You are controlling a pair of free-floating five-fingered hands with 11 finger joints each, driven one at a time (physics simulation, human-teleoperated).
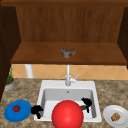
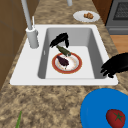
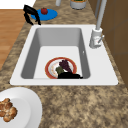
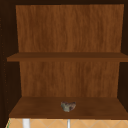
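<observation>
Looking into the sink (image 2: 100, 50) from the left side, I see my right hand (image 2: 60, 40) down in the basin, fingers curled over the far end of a green cucumber (image 2: 64, 50). I read it as pinching the cucumber, though the contact itself is partly hidden by the fingers. The cucumber lies tilted, its lower end over the rim of a red-rimmed plate (image 2: 76, 67) on the sink floor. A dark purple eggplant (image 2: 62, 60) rests on that plate, just beside the cucumber.

From the right side, the same hand (image 3: 70, 75) sits low at the near wall of the basin, touching the cucumber (image 3: 59, 70), with the eggplant (image 3: 65, 65) behind it on the plate (image 3: 50, 70).

In the front view, the right hand (image 1: 86, 102) is over the right part of the basin, and a big red ball shape (image 1: 67, 114) covers most of the sink's front.

My left hand (image 1: 36, 110) hangs at the sink's left front corner with fingers curled downward, holding nothing. It is just beside a blue plate (image 1: 22, 113) carrying a red tomato (image 1: 16, 108).

On the counter to the right stands a white plate (image 1: 110, 116) with a brown pastry (image 1: 115, 116). The faucet (image 1: 68, 77) rises behind the basin. A small grey object (image 4: 68, 106) sits on the lowest cabinet shelf (image 4: 37, 110).
</observation>
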